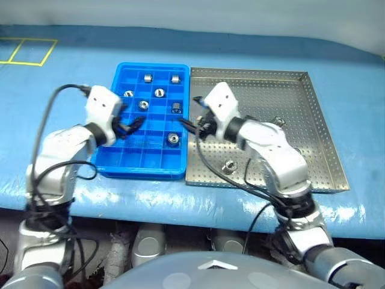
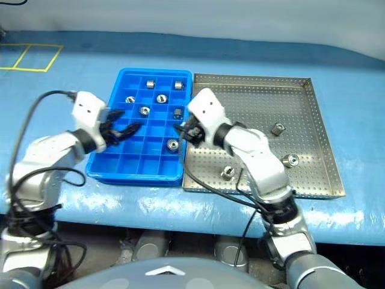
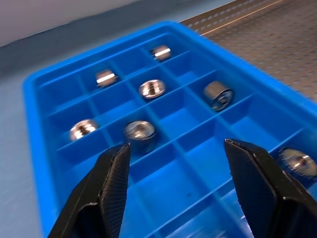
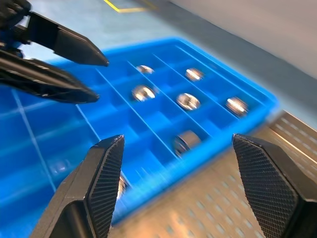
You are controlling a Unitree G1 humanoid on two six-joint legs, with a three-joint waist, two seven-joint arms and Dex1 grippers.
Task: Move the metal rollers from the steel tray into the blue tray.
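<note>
Metal rollers are lying split between two trays that are sitting side by side and touching on a blue tablecloth [image 1: 337, 78]. Largest of the two, the steel tray [image 1: 301, 96] is resting on the robot's right, its perforated floor mostly bare. Three rollers are remaining in it: one [image 2: 277, 129] near the middle, one [image 2: 291, 159] closer to the tray's right-hand near corner, and one [image 2: 227, 173] near the front rim, just beside the right forearm.

Narrower, the blue tray [image 1: 120, 162] is sitting on the left, its long edge butting against the steel tray's rim. Seven rollers are occupying separate compartments in its far half and along its right column: two in the far row [image 1: 147, 77] [image 1: 175, 78], two in the next row [image 1: 128, 94] [image 1: 159, 93], one [image 1: 143, 105] toward the middle, one tipped on its side [image 1: 176, 108] by the right wall, and one [image 1: 173, 139] nearer the front in the right column. The near compartments are holding nothing.

Both arms are reaching in over the blue tray. The left gripper [image 1: 129, 127] is hovering above the tray's near-left cells with its two black fingers spread apart and nothing between them. The right gripper [image 1: 191, 125] is hanging over the seam where the two trays meet, its fingers likewise standing wide apart and carrying nothing; in the right wrist view the left gripper's fingers [image 4: 64, 42] are showing across the tray.
</note>
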